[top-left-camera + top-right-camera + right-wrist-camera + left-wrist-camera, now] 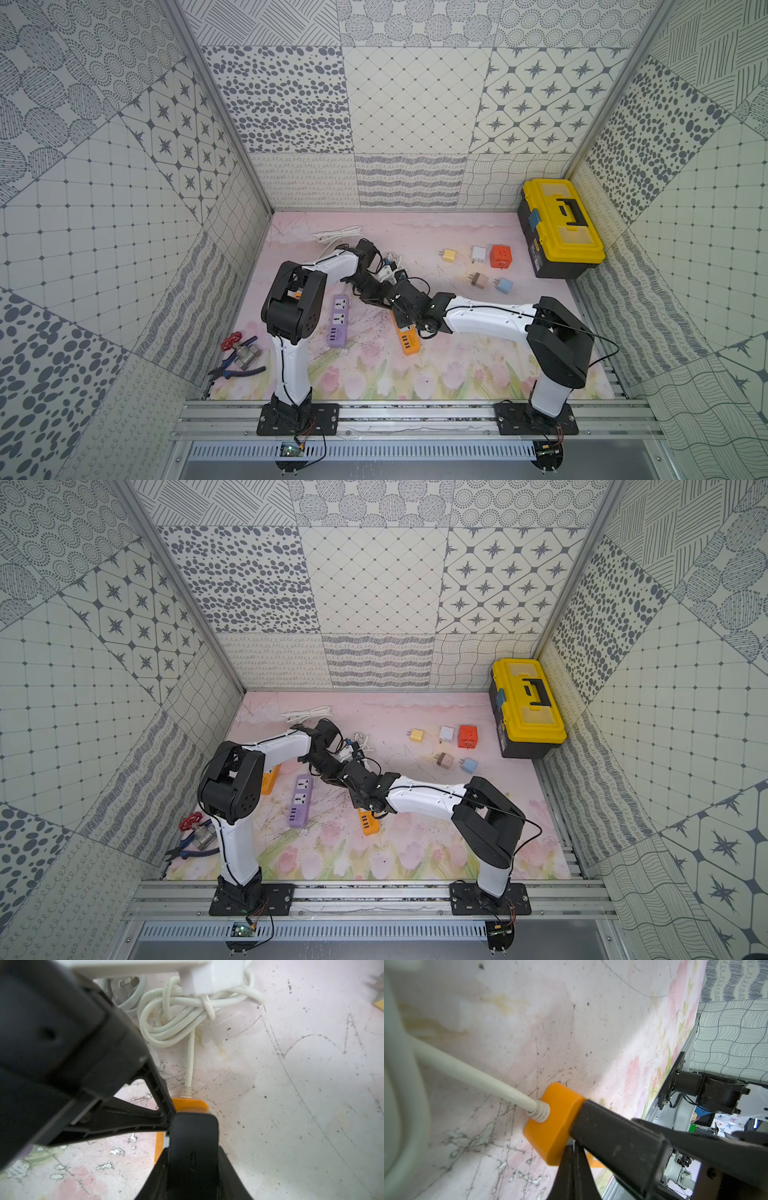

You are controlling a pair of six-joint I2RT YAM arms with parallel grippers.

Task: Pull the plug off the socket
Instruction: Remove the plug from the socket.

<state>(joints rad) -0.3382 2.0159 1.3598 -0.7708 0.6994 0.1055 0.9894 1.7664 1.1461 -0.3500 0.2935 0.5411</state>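
Located the socket, an orange power strip (409, 343), lying flat near the middle of the floral mat (457, 374), near a purple power strip (338, 320). Noted a white cord (467, 1072) entering its far end and leading toward a knotted cord bundle (193, 1019) just beyond.

Found left gripper (167, 1116) and right gripper (194, 1124) meeting over that cord end, hiding much of the strip's upper face in both top views. Left gripper: fully closed, with nothing visible between the fingers, tips at the strip's side edge just beside a black plug. Right gripper: partly open, fingers around that plug on the strip's top face close to the cord entry.

Located the plug between the right gripper's fingers; sockets beneath the grippers hidden. Noted only a sliver of white beside the plug in the right wrist view, too small to identify.

Recorded, well apart toward the right side of the mat, a yellow toolbox (561, 224) with an orange adapter (500, 256) and a blue adapter (504, 286) near it.
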